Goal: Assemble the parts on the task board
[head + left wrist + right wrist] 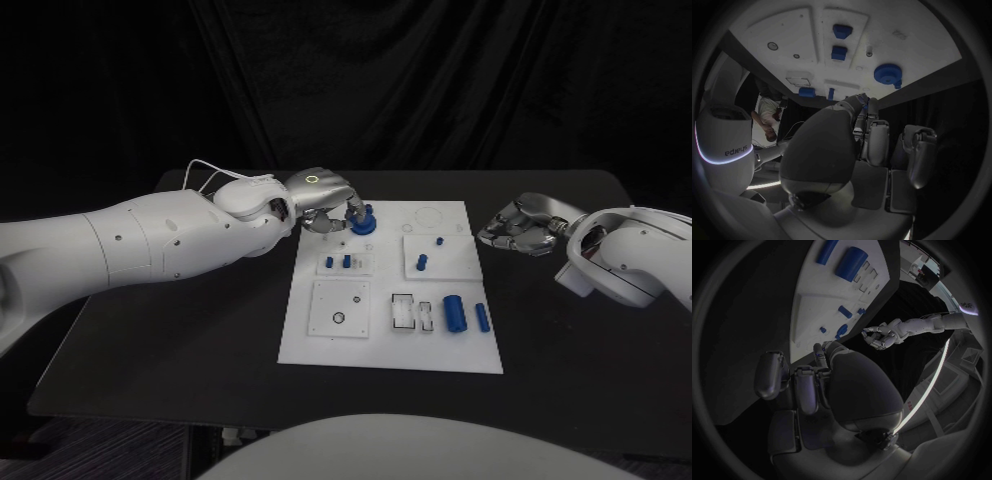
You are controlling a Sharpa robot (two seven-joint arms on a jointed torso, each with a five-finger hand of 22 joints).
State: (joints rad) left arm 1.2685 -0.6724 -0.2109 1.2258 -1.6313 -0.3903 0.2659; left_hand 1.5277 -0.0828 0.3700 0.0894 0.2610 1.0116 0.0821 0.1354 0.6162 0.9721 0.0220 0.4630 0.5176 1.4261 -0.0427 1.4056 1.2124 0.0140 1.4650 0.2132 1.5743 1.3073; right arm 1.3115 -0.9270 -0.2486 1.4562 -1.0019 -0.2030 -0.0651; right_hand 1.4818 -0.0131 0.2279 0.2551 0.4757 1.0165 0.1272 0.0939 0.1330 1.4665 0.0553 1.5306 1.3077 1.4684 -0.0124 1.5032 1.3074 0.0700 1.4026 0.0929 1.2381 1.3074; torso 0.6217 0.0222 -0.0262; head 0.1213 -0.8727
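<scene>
A white task board (389, 340) lies in the middle of a black table (159, 350); the left hand (325, 205) reaches over the board's far left corner, its fingers beside a round blue gear (364, 222), though whether they grip it I cannot tell; the wrist view shows the gear (887, 74) lying on the board apart from the fingers (873, 140); the right hand (522, 224) hovers off the board's right edge, fingers curled in on nothing; a blue cylinder (453, 312) and smaller blue pegs (421, 263) lie on the board.
</scene>
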